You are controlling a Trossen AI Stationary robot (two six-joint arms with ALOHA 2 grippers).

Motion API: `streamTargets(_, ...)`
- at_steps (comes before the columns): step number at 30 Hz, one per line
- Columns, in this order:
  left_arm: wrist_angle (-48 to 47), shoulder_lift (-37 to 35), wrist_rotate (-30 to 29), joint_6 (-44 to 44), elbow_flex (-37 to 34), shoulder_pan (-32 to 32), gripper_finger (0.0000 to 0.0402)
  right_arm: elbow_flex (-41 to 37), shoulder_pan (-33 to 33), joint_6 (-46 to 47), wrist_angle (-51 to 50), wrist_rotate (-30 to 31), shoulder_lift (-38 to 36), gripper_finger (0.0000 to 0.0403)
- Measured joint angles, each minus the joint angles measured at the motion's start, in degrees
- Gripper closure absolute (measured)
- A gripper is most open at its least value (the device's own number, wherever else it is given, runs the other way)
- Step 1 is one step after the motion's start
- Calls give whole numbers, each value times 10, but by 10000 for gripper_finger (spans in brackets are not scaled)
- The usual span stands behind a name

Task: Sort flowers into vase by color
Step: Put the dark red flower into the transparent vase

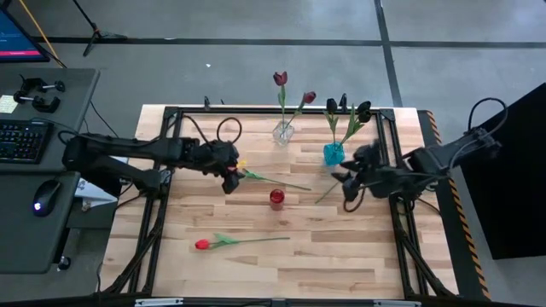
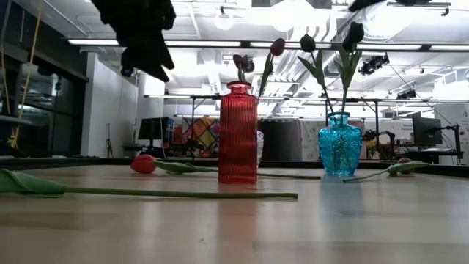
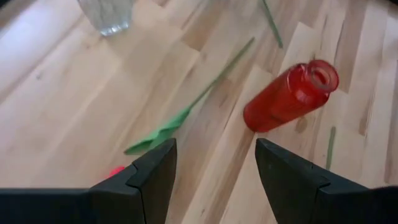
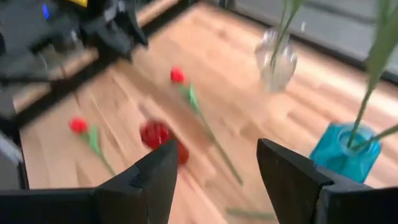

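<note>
My left gripper [image 1: 230, 177] hovers open over the table's middle left, beside the head of a red tulip [image 1: 241, 167] that lies flat; its stem and leaf [image 3: 186, 112] run toward the red vase [image 1: 276, 199]. My right gripper [image 1: 350, 186] hangs open near the blue vase [image 1: 333, 153], which holds near-black tulips [image 1: 363, 109]. A loose stem [image 1: 327, 193] lies on the table by the right gripper. The clear vase [image 1: 283, 132] holds maroon tulips [image 1: 281, 78]. A second red tulip [image 1: 202, 245] lies flat toward the near edge. Both wrist views show the red vase [image 3: 289, 96] [image 4: 158, 137] standing alone.
A black frame [image 1: 256, 111] borders the wooden table [image 1: 256, 273]. A desk with a keyboard [image 1: 21, 141] and a mouse [image 1: 41, 200] stands off the left edge. Bare wood lies between the red vase and the near edge, around the second tulip's stem [image 2: 183, 193].
</note>
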Motion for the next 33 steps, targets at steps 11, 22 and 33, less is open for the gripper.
streamTargets(11,95,0,31,-64,-91,-19,195,0,-55,76,-30,-228,119,194)
streamTargets(22,121,-21,82,52,-89,-7,195,0,-168,-190,34,-350,281,194)
streamTargets(33,16,-151,98,87,-68,23,195,-117,-223,-67,-28,-434,261,194)
